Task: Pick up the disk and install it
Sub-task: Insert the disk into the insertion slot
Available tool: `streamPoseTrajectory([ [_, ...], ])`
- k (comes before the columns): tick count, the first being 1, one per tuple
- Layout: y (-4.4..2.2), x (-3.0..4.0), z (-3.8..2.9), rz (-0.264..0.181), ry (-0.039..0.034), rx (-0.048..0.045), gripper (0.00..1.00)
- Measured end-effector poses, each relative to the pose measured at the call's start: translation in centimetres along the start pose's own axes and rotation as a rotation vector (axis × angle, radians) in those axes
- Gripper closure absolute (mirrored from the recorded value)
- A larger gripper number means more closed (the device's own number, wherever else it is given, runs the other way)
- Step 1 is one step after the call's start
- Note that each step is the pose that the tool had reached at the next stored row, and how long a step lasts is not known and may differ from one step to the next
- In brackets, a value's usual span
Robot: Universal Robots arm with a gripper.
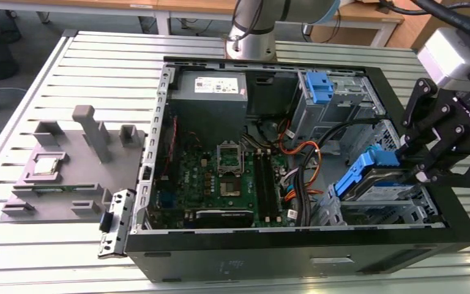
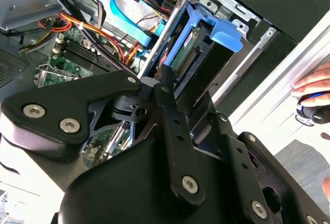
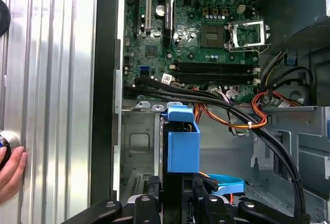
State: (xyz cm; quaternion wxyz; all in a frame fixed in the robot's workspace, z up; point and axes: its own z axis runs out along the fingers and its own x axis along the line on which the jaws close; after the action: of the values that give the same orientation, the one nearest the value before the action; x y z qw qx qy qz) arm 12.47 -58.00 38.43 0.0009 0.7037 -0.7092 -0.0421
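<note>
Disk (image 1: 374, 179): silver-grey metal hard drive, blue plastic carrier, tilted at open black computer case's (image 1: 300, 254) bay. Black gripper's (image 1: 421, 166) fingers clamped on it. Seating likely needs carrier squared to bay.

A silver slotted aluminium worktop (image 1: 39, 245) spread out beneath the fingers (image 1: 431, 164); well beyond them stood pale wooden desks (image 1: 194, 6) on a dark grey floor (image 1: 39, 27).

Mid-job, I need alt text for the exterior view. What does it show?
The gripper, at the exterior view's right, holds the disk tilted in its blue carrier at the drive cage of an open computer case. The case lies on a slatted metal table, its motherboard exposed, with a grey fixture block at the view's left.
</note>
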Motion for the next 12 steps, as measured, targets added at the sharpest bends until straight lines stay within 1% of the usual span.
streamPoseTrajectory([
  [1, -0.01, 0.01, 0.11, 0.000, 0.0000, 0.0000, 0.65],
  [9, -0.01, 0.01, 0.13, 0.000, 0.0001, 0.0000, 0.64],
  [10, -0.01, 0.01, 0.14, 0.000, 0.0001, 0.0001, 0.58],
  [12, -0.01, 0.01, 0.14, 0.000, 0.0000, 0.0000, 0.58],
])
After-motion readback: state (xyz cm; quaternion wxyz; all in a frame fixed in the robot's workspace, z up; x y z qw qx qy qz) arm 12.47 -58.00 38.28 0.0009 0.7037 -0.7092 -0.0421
